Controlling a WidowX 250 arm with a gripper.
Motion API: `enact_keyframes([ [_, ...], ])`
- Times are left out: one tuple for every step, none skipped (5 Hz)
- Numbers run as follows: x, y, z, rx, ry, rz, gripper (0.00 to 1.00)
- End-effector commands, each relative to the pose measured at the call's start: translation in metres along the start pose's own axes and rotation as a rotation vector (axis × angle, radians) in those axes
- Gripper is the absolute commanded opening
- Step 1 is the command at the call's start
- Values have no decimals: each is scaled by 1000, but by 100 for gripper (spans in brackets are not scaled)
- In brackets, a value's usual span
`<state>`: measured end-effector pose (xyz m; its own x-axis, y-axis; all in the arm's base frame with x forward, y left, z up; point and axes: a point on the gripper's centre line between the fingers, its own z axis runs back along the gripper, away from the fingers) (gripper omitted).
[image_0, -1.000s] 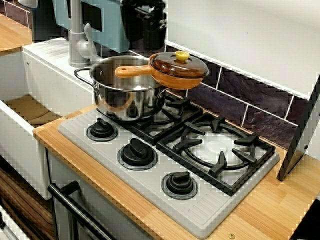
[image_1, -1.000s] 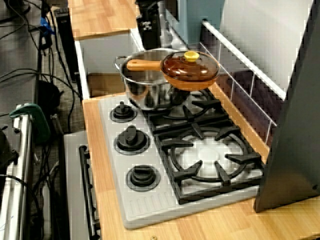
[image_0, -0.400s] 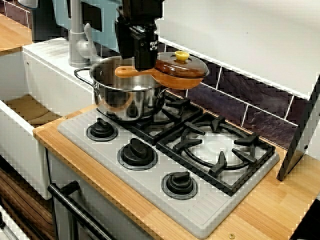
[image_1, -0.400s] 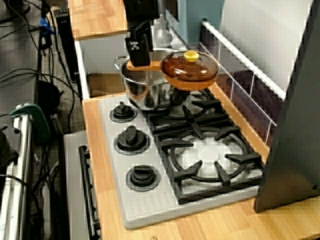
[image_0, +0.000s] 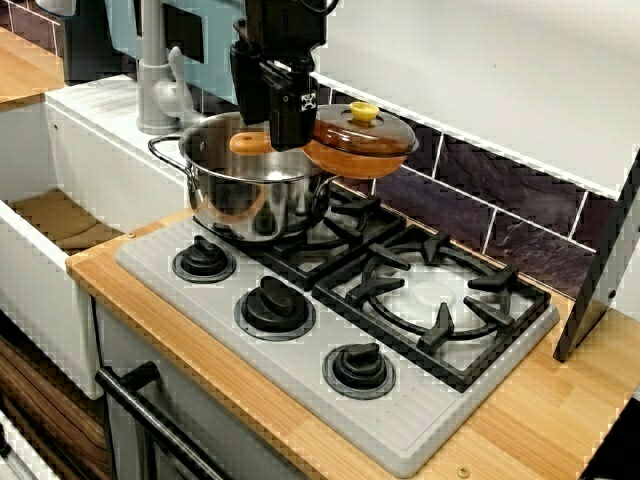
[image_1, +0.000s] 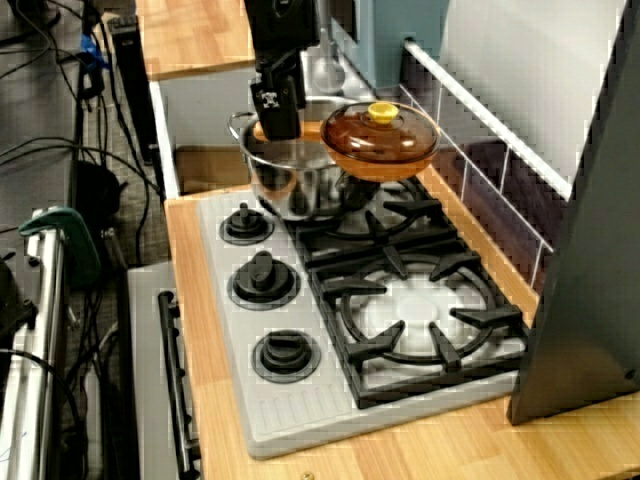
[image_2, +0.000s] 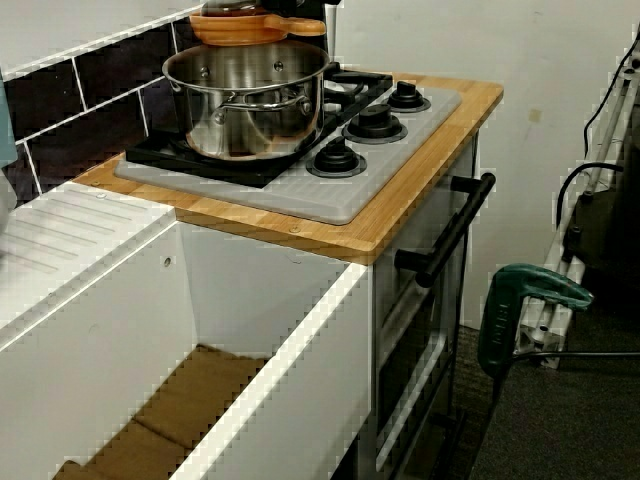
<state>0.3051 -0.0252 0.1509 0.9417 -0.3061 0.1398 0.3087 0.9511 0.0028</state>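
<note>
An orange pan (image_0: 360, 140) with a brown glass lid and a yellow knob (image_0: 364, 111) rests tilted on the rim of a steel pot (image_0: 255, 190) on the back left burner. Its wooden handle (image_0: 248, 143) reaches out over the pot's opening. My black gripper (image_0: 288, 140) comes straight down onto that handle, and its fingers cover the handle's middle. In the view along the stove the gripper (image_1: 280, 130) stands over the pot (image_1: 295, 180), left of the pan (image_1: 380, 135). The jaws' gap is hidden. From the sink side I see the pot (image_2: 250, 105) and the pan (image_2: 245, 28).
Black grates (image_0: 430, 300) and three knobs (image_0: 275, 305) lie on the grey hob. A faucet (image_0: 155, 80) and a white sink (image_0: 60, 215) are to the left. A grey panel (image_0: 600, 290) leans at the right. An oven handle (image_2: 450, 230) and a green clamp (image_2: 525, 300) are below.
The gripper came down into view from above and reached the pan's handle. Since 0.4 s ago it has sunk slightly lower over the handle. Pan and pot have not moved.
</note>
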Motion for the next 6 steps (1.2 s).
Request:
enact_keyframes([
  [5, 6, 14, 31, -50, 14, 100],
  [7, 10, 10, 38, -49, 25, 100],
  [6, 8, 0, 51, -47, 28, 100],
  [1, 5, -13, 66, -42, 30, 100],
  [0, 4, -17, 72, -38, 27, 100],
  [-2, 4, -20, 70, -28, 31, 100],
])
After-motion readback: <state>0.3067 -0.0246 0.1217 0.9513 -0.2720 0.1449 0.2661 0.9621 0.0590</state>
